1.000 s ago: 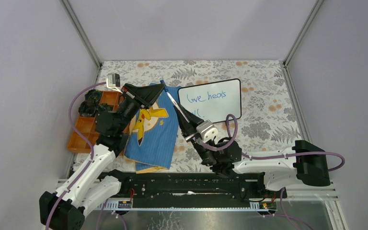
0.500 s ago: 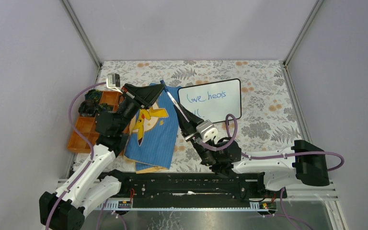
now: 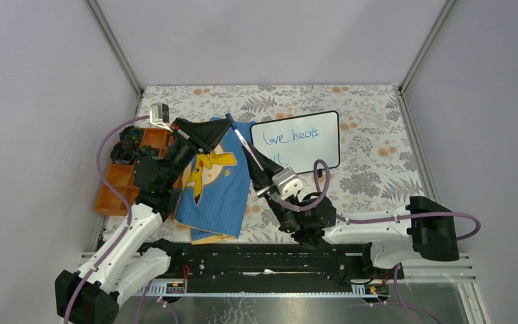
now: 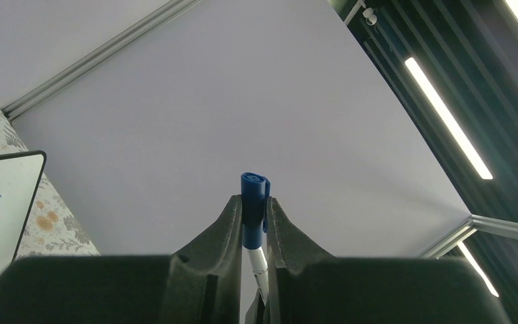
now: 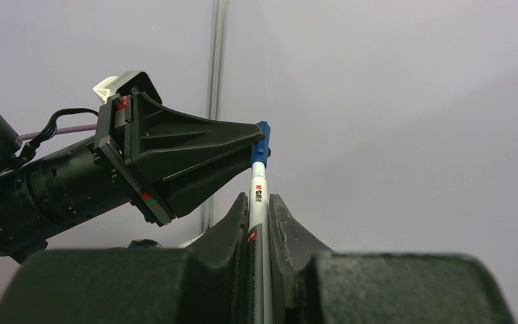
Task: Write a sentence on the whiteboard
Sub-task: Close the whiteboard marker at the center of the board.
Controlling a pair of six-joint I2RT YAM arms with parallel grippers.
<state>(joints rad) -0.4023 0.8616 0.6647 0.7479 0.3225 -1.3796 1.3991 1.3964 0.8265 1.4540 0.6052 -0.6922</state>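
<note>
Left gripper (image 4: 253,202) is pinched on the blue cap (image 4: 254,182), right gripper (image 5: 260,206) clamped on the marker (image 5: 257,189) barrel. Whiteboard (image 3: 320,154) w/ the sentence (image 3: 290,137) sits toward the table's far edge. Risk imo: the 2 arms pull off-axis, cap jams, marker twists loose.

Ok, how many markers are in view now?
1: the marker, in the air, left pincer on its blue cap, right pincer on its barrel. More could hide in the orange tray.

left arm (image 3: 131,231): white links, black joints | right arm (image 3: 359,233): same | cables (image 3: 98,156): purple | left tool (image 3: 224,122): black, wedge-shaped
</note>
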